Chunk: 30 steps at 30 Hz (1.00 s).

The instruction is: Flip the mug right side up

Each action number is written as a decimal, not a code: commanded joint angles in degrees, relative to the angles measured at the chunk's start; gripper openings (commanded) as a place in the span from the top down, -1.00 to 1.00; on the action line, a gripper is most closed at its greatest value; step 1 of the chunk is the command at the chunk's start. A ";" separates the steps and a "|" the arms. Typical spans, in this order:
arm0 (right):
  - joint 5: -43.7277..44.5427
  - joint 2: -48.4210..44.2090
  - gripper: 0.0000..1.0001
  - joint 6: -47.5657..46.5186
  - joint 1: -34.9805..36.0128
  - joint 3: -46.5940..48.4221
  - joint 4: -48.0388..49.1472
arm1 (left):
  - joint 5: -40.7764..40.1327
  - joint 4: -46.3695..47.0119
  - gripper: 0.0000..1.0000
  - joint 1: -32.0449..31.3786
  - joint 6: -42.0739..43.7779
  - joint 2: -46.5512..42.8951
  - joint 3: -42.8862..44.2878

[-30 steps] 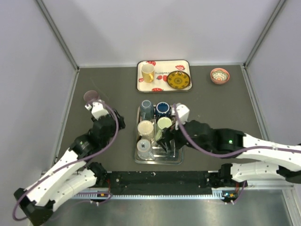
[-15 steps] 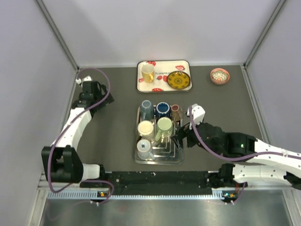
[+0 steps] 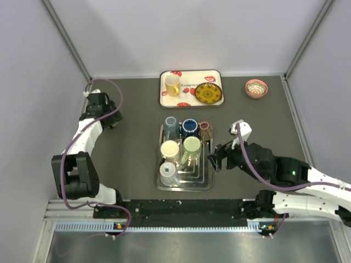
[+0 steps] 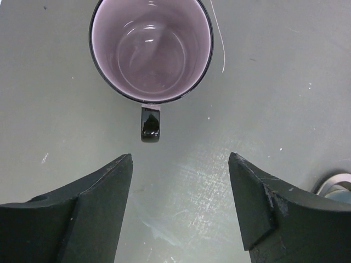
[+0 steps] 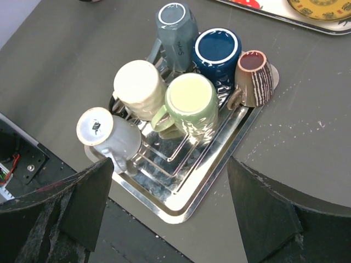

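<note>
A purple mug (image 4: 151,49) with a black rim and black handle (image 4: 150,123) stands upright on the grey table, its mouth facing up and its inside empty. My left gripper (image 4: 181,159) is open and empty just short of the handle, and its fingers (image 4: 104,192) do not touch the mug. In the top view the left gripper (image 3: 109,116) is at the far left and hides the mug. My right gripper (image 5: 170,164) is open and empty above the near right edge of the steel rack tray (image 5: 219,164); it also shows in the top view (image 3: 215,160).
The rack tray (image 3: 207,183) holds several upturned mugs: grey-blue (image 3: 170,128), dark blue (image 3: 190,127), brown striped (image 3: 205,130), cream (image 3: 169,149), green (image 3: 191,147), light grey (image 3: 167,172). A patterned tray (image 3: 186,97) with a yellow mug and plate, and a small bowl (image 3: 256,87), stand at the back.
My left arm has swung out to the far left and now covers the purple mug. My right gripper has drawn back to the right, off the rack.
</note>
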 commanded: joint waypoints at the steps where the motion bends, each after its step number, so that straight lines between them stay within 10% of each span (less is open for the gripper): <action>1: 1.25 -0.15 -0.70 -1.15 -0.62 -0.19 1.49 | 0.31 2.18 -0.49 0.70 2.77 3.87 2.88; 30: 4.15 -3.75 -0.70 -2.47 -1.24 -2.13 1.13 | -2.15 6.22 -0.15 3.87 4.09 14.69 8.33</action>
